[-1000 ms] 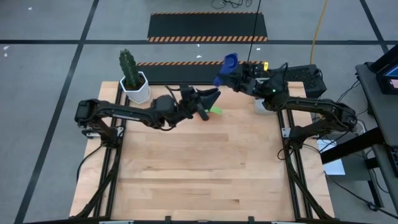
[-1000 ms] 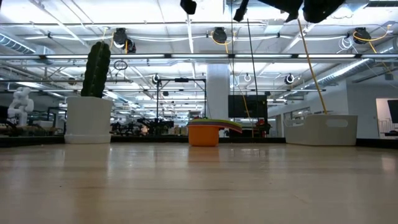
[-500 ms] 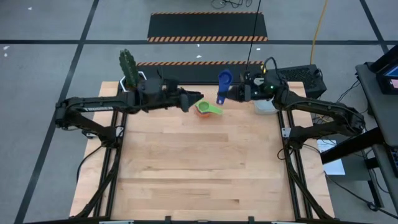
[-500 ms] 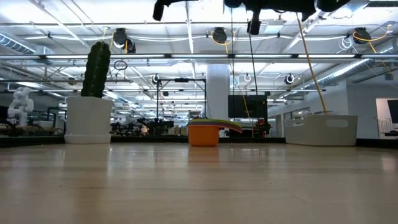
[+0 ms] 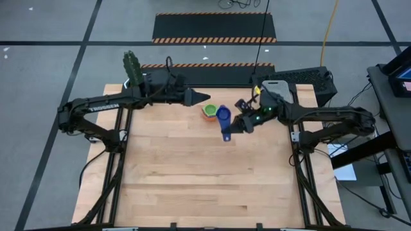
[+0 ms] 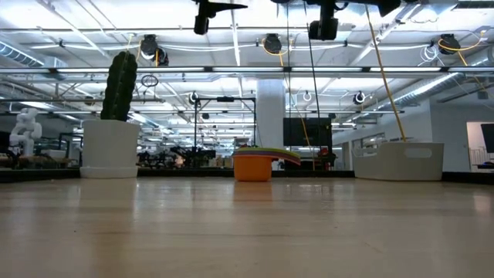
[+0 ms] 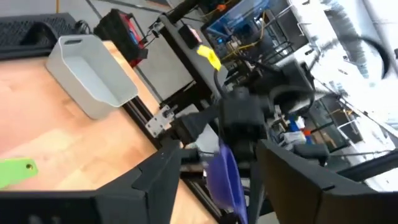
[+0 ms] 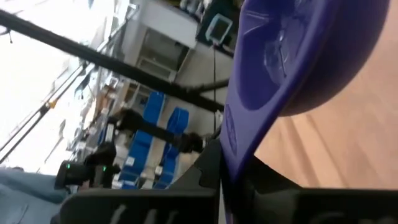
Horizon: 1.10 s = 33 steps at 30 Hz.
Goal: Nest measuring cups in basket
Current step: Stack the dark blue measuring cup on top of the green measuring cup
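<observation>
Desk (image 5: 205,179): near half bare, everything sits along the far edge. Basket (image 5: 275,86) at far right corner, cactus pot (image 5: 138,86) far left. Nested cup stack (image 5: 210,111) mid far edge. Left pincer (image 5: 204,97) parted, holding nothing, beside stack. Right pincer (image 5: 239,124) clamped on dark blue cup (image 5: 223,115), airborne just right of stack.

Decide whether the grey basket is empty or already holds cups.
Empty. In the left wrist view the basket shows only bare inner walls and floor, with no cups inside.
</observation>
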Each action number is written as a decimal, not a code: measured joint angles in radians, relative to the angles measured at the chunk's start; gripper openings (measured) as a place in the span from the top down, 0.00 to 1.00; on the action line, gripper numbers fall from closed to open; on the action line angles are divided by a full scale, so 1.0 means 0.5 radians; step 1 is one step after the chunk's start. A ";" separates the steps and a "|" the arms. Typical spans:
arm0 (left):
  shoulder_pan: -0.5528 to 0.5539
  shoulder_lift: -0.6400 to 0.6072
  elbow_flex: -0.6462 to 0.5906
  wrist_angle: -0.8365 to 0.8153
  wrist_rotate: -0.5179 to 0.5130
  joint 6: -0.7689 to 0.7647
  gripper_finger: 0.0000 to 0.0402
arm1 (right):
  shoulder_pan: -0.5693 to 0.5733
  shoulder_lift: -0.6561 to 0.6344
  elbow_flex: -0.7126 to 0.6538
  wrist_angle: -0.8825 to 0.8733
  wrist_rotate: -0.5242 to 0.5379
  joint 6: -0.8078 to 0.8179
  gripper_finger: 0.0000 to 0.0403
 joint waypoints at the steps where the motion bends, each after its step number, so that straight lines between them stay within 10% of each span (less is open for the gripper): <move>1: 0.002 0.004 0.000 -0.004 0.014 -0.033 0.45 | 0.030 0.012 0.000 0.001 0.001 0.004 1.00; 16: -0.085 0.268 0.000 0.078 0.446 -0.263 0.22 | 0.137 0.155 0.000 0.089 0.058 0.072 1.00; 33: -0.040 0.350 0.001 0.306 0.531 -0.315 0.71 | 0.071 0.159 0.000 0.073 -0.034 0.027 1.00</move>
